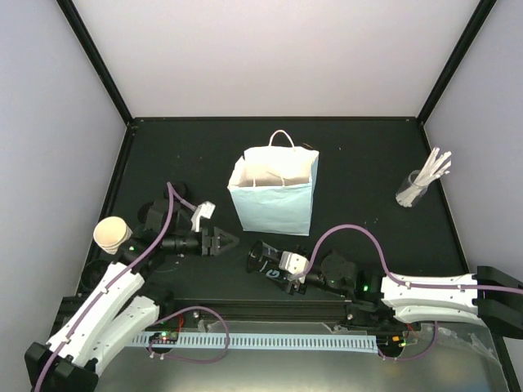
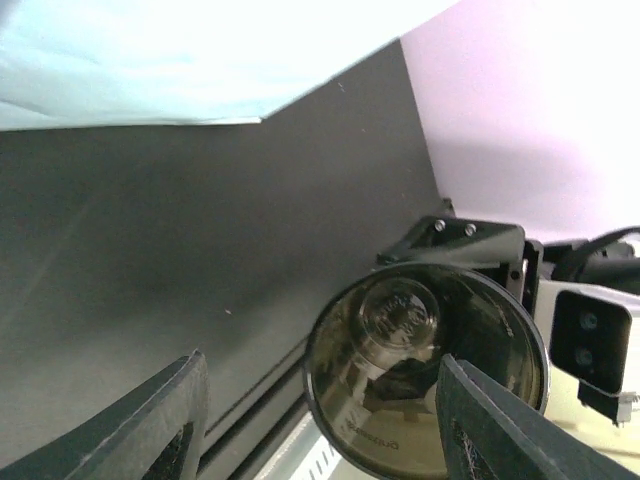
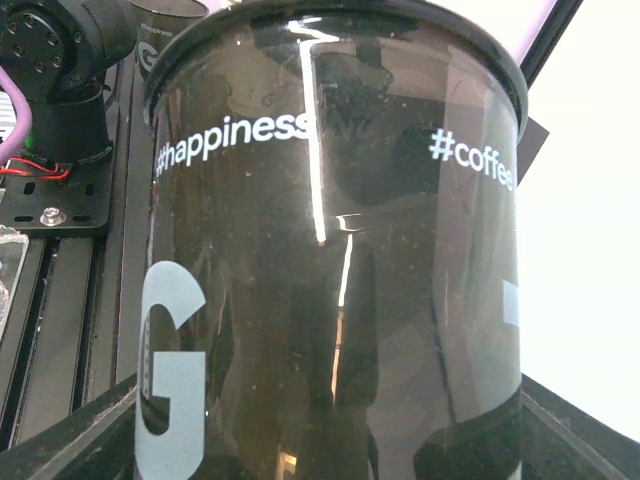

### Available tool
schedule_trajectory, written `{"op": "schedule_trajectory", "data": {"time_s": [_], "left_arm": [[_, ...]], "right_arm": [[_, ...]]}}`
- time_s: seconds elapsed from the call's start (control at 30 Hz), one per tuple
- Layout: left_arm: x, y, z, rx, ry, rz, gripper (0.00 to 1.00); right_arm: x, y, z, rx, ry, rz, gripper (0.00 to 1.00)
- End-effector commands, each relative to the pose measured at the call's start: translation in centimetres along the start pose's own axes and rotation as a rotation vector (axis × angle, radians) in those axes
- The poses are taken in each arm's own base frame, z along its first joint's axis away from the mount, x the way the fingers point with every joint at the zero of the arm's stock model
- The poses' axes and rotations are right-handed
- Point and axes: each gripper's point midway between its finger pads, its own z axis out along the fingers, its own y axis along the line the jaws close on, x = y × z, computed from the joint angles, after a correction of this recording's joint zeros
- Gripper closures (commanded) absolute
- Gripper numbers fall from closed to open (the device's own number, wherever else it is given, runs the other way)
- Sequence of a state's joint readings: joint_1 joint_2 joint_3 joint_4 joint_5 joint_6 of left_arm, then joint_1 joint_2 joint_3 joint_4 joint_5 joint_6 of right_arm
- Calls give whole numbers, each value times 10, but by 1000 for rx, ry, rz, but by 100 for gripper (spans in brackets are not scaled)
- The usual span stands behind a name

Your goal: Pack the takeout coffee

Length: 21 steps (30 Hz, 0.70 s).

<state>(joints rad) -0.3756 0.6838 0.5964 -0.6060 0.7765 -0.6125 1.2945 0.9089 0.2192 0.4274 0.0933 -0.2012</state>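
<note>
Dark cup (image 3: 330, 250) w/ white words "#happiness" & "#coffee" and a big G sits right between the fingers (image 3: 60, 445) of the right gripper (image 3: 320, 445). Fills nearly all of the right wrist view. Squeezed on both sides, so jaws stand wide around the fat cup and hold it. From the top cam: held on its side, low over the black table (image 1: 368, 163), on the near side of the light-blue paper bag (image 1: 274, 204). Left gripper (image 1: 231, 242) is just beside the cup, tips aimed at its round end, not touching. Jaws spread wide, nothing between them. In the left wrist view the cup's round end faces the cam, a bit past the tips, w/ one finger in front of its edge. Stack of cream paper cups (image 1: 112, 234) stands at the far left by the left arm, well apart from both grippers. Glass of white sticks (image 1: 421, 184) at the far right, near the back.
</note>
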Motion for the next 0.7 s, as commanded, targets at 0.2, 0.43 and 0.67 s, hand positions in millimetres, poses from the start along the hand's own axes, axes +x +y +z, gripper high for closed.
{"op": "schedule_trajectory", "data": {"time_s": [0.2,0.43,0.67], "left_arm": [[21,-31,36,158,109,26,41],[27,-17,50,100,138,12,46],[33,-17,56,128,156,12,48]], "right_arm": [[-25,-1,0,-4,-83,-12,23],[-27,-2,0,-1,-91,-7,23],[-31,-4,-1,7,-103,-1,23]]}}
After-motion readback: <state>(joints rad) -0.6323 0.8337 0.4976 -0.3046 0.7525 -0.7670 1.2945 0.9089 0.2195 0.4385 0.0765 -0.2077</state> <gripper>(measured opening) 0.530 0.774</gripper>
